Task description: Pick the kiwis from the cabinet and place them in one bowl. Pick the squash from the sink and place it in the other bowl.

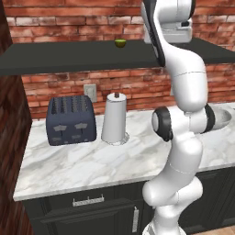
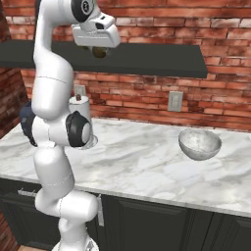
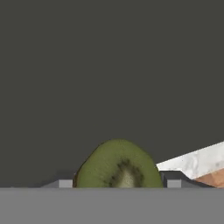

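Kiwi [image 1: 120, 43] sits on charcoal cabinet [image 1: 69, 57] above marble counter [image 1: 92, 160].

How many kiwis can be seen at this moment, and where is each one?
2. One olive-green kiwi sits on the cabinet. The other kiwi is held between the gripper fingers, above the cabinet. Others may be hidden.

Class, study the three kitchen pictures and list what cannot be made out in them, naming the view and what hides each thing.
- Held kiwi: hand view, lower part hidden by the gripper; right base view, mostly hidden under the hand.
- Speckled bowl: left base view, largely hidden by the arm.
- Paper-towel roll: right base view, mostly behind the arm.
- Second kiwi on the cabinet: too small for detail.
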You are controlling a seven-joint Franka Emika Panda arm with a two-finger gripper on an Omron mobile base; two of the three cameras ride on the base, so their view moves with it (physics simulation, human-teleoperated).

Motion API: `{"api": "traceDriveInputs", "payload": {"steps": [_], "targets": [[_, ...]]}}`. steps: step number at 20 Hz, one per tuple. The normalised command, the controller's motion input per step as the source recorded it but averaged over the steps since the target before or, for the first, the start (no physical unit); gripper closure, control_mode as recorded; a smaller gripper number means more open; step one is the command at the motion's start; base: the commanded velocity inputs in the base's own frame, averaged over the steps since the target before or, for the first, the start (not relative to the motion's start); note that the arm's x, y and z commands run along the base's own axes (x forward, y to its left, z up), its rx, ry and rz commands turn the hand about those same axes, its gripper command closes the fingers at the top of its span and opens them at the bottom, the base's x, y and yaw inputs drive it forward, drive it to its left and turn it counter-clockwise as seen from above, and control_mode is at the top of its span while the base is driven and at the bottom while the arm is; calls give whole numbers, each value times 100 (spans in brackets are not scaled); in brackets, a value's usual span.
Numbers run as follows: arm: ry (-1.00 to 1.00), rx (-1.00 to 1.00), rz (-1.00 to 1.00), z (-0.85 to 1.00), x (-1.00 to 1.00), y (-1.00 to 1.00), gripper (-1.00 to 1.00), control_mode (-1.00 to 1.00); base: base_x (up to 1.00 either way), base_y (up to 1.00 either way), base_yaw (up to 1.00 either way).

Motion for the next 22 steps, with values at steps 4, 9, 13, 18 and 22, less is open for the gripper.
{"api": "traceDriveInputs", "payload": {"steps": [4, 9, 13, 18, 22], "targets": [[9, 0, -4, -13, -100, -18, 100, -100, 0, 0, 0], [5, 0, 0, -17, -100, -17, 100, -100, 0, 0, 0], [3, 0, 0, -17, -100, -18, 100, -100, 0, 0, 0], [7, 0, -7, -34, -95, -23, 100, -100, 0, 0, 0], [0, 0, -8, -53, -63, -45, 100, -100, 0, 0, 0]]}}
